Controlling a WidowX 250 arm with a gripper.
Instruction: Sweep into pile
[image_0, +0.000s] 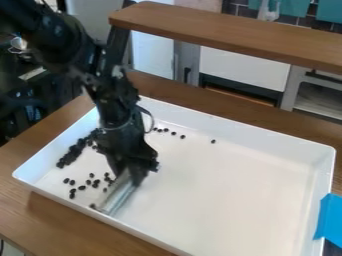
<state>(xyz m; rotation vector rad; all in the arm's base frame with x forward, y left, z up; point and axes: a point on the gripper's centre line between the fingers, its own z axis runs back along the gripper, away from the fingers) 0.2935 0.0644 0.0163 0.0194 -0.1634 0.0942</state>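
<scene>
Black jaws (137, 173) are clamping a smooth, pale, oblong tool (119, 195) beneath them; small, dark, rounded pieces (69, 156) are lying nearby.

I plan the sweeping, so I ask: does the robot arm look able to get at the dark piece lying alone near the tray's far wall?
Probably yes: bare floor lies between that piece and the tool in the claw, though the wall may limit sweeping.

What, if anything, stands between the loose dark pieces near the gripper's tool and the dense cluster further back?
Nothing visible: only bare tray floor lies between the loose pieces and the dense cluster.
</scene>
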